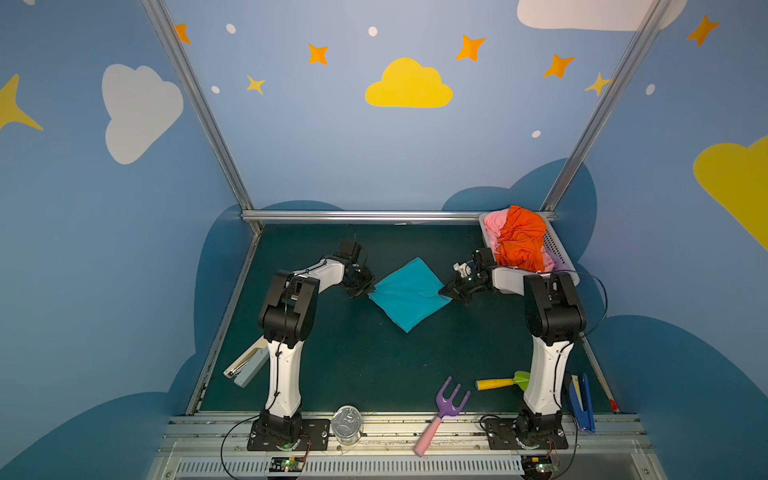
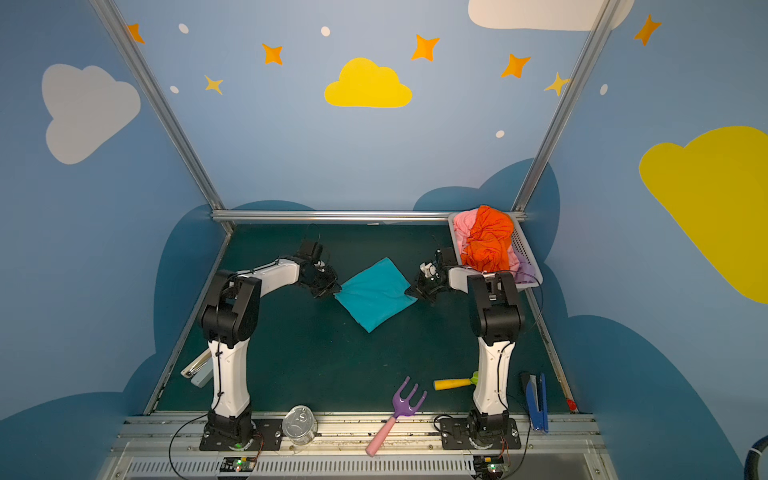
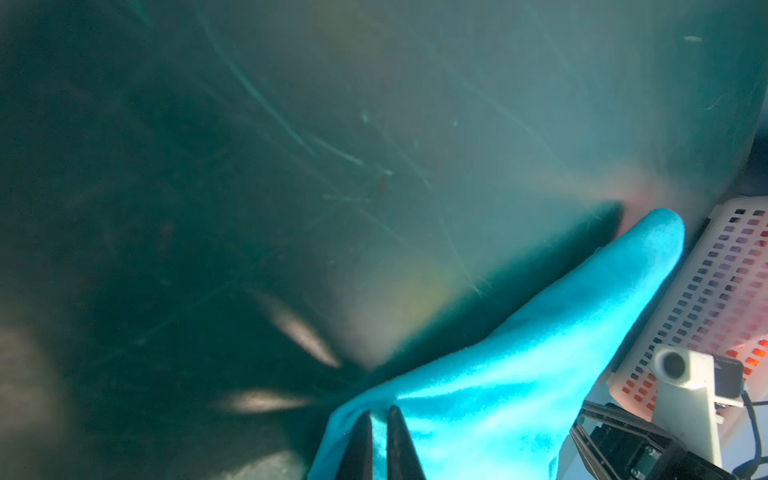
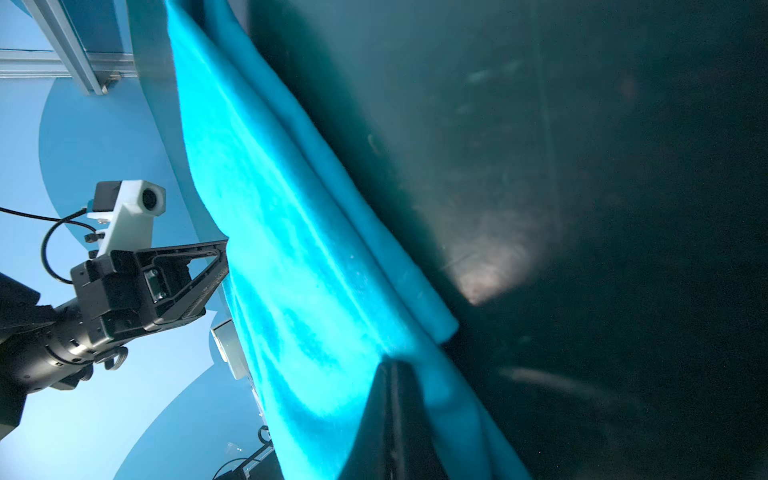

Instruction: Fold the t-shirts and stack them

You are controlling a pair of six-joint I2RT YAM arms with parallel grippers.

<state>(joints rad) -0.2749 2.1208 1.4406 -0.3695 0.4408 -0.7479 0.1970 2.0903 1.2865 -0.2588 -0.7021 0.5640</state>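
Blue walls with clouds and stars stand around a dark green table (image 1: 332,365). The folded teal t-shirt (image 1: 409,293) is at the middle of it. The left gripper (image 1: 365,291) pinches its left corner and the right gripper (image 1: 445,291) pinches its right corner. This looks like a folding step. Next, both arms likely must move together. The orange t-shirt (image 1: 521,239) and pink t-shirt (image 1: 492,228) sit in the white basket (image 1: 559,249) at the far right corner.

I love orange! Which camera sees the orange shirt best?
Both top views: the orange shirt shows whole, crumpled in the white basket. The left wrist view catches only orange glints through the basket's slots; the right wrist view misses it.
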